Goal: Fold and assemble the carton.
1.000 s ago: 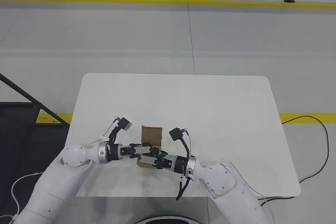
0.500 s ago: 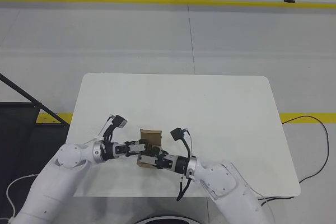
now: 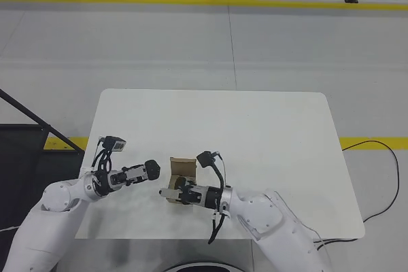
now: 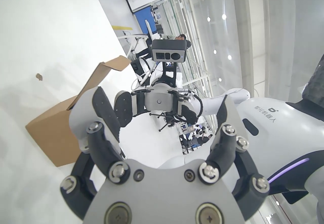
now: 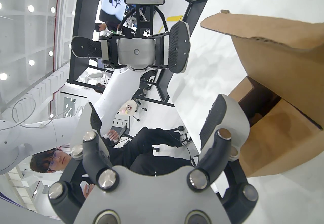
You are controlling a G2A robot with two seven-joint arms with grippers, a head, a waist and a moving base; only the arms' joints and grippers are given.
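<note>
The carton is a small brown cardboard box on the white table, near its front edge, with one flap standing up. My left gripper hovers open just left of it, apart from it. From the left wrist view the carton lies beside one finger. My right gripper is open at the carton's near side. In the right wrist view one finger sits beside the carton's open face; contact cannot be told. Both grippers face each other.
A small brown scrap lies on the table beyond the carton. A black frame stands off the table's left side. A cable runs on the floor to the right. The table's back and right parts are bare.
My left gripper has drawn back leftward from the carton, and its wrist has turned. The right gripper stays at the carton's near side, shifted slightly left.
</note>
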